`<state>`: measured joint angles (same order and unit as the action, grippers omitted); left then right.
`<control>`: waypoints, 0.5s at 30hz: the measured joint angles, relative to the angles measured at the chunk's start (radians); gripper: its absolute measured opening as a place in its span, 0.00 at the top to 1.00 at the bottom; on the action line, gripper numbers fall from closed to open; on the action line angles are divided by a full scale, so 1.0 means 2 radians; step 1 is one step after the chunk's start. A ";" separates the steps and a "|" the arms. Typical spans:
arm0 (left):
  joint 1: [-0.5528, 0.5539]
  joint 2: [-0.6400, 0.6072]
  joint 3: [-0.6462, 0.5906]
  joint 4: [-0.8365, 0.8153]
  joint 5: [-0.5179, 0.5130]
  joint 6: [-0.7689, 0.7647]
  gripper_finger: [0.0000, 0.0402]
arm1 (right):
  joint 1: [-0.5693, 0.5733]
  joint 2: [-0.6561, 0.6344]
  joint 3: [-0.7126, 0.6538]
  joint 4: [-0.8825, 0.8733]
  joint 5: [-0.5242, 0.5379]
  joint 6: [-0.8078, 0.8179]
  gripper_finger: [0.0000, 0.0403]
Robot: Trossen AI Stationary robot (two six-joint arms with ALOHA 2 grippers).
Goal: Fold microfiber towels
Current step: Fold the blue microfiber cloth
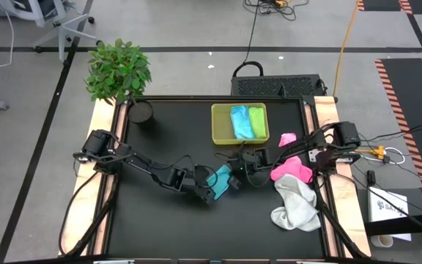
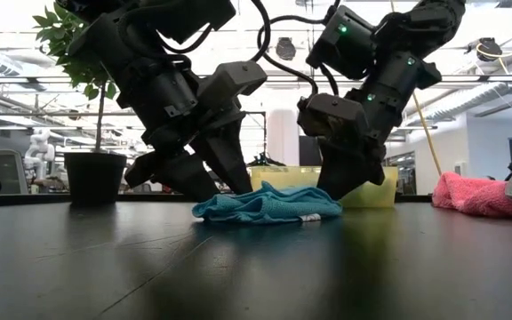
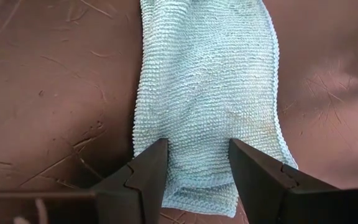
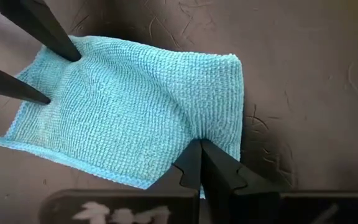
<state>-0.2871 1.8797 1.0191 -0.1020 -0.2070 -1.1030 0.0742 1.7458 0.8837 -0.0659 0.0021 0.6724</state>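
Note:
The teal towel lies folded on the black table, near its middle. My left gripper stands open over the towel's one end, both tips on the cloth. My right gripper is shut at the opposite end, where creases in the cloth run together at its tips. A light blue towel and a lime green towel lie in the yellow-green tray. A pink towel and a white towel lie in heaps at the right. My left gripper sets its two spread fingertips on the towel's top face near one short end, slanting down from the table's left. The cloth lies flat on the table beneath and between them. My right gripper pinches the towel close to its other end with shut tips, slanting down from the table's right. Folds in the cloth run toward the tips. The towel rests on the table; one layer or several, I cannot tell.
A potted plant stands at the far left corner. A small pink piece lies right of the tray. Bare black table stretches along the near side and the left.

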 joint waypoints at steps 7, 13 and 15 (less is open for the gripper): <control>-0.001 0.000 0.000 0.000 0.004 0.000 0.56 | 0.000 -0.036 -0.003 -0.016 -0.009 -0.001 1.00; -0.001 0.000 0.000 0.000 0.006 0.000 0.56 | 0.020 -0.092 -0.001 0.000 0.018 0.023 1.00; -0.001 0.000 0.000 0.000 0.006 -0.001 0.56 | 0.030 -0.084 -0.002 0.004 0.032 0.028 1.00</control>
<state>-0.2886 1.8793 1.0191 -0.1024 -0.1941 -1.1042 0.1348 1.5782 0.8804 -0.0571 0.0659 0.7280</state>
